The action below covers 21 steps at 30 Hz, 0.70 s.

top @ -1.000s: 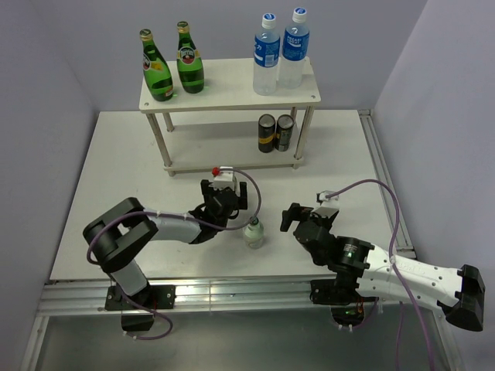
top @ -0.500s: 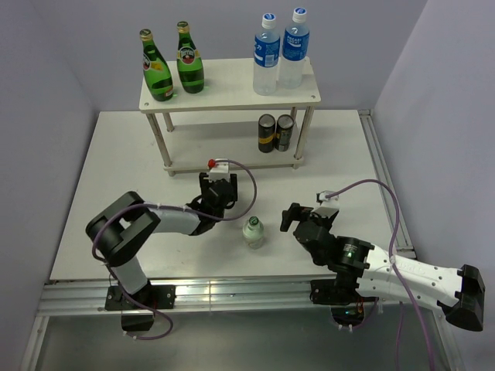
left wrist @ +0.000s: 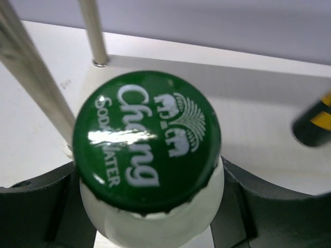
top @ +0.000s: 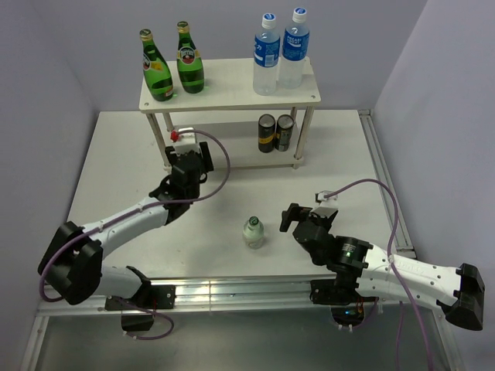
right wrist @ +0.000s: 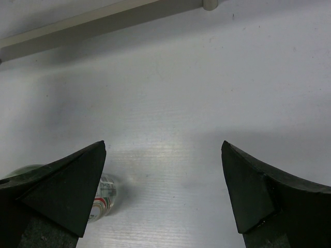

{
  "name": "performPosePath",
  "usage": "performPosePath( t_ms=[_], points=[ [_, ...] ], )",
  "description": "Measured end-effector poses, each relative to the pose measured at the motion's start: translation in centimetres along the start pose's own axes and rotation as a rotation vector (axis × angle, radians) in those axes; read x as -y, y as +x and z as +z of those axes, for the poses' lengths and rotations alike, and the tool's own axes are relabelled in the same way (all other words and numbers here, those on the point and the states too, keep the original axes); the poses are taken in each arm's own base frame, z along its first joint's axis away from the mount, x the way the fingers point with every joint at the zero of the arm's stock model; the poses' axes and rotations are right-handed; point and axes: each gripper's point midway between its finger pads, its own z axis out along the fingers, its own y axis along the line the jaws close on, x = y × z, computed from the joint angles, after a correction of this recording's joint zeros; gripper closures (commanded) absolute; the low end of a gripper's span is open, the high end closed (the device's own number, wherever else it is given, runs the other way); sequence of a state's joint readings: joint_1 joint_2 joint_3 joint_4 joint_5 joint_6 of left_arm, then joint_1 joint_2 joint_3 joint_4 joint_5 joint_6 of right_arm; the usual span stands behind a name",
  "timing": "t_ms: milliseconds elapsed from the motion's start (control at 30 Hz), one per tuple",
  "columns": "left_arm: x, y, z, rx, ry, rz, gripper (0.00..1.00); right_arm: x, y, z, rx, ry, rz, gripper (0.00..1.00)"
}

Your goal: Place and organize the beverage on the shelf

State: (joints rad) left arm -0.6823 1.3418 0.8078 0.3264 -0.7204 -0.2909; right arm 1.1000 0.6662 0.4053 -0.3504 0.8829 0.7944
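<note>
One small green-capped bottle point(left wrist: 147, 139) was pinched upright below its cap by the left claw point(top: 188, 165), beside the shelf's point(top: 232, 77) seven-o'clock leg, probably bound for the lower tier. Its twin point(top: 253, 232) stood on the surface point(top: 340, 154) at nine o'clock of the wide-open, empty right claw point(right wrist: 163, 155).

you see a glossy green cap point(left wrist: 147, 139) on a smooth clear bottle point(left wrist: 155, 227), matt pale wood shelf point(top: 228, 83), ridged white table point(right wrist: 170, 103).

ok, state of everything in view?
left tool, shut on green-capped bottle
green-capped bottle, gripped, capped
right tool, open, empty
small table bottle, upright, ungripped
green glass bottles, upright, shelf top tier
blue-label bottles, upright, top tier
dark cans, upright, lower tier
</note>
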Motion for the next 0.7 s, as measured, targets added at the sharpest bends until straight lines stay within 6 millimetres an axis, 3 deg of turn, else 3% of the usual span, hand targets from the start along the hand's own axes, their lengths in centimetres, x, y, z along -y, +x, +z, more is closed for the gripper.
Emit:
performPosePath(
  t_ms=[133, 300, 467, 700],
  points=[
    [-2.5, 0.0, 2.2, -0.006, -0.067, 0.003, 1.00, 0.0, 0.0, 0.0, 0.000, 0.000, 0.000, 0.00],
    [-4.8, 2.8, 4.9, -0.062, -0.129, 0.045, 1.00, 0.0, 0.0, 0.0, 0.001, -0.001, 0.002, 0.00],
    [-4.6, 4.9, 7.1, -0.099, -0.133, 0.070, 1.00, -0.1, -0.1, 0.0, 0.002, -0.003, 0.005, 0.00],
    [-4.2, 4.1, 9.1, -0.064, -0.143, 0.052, 1.00, -0.1, -0.1, 0.0, 0.003, -0.003, 0.005, 0.00]
  ],
)
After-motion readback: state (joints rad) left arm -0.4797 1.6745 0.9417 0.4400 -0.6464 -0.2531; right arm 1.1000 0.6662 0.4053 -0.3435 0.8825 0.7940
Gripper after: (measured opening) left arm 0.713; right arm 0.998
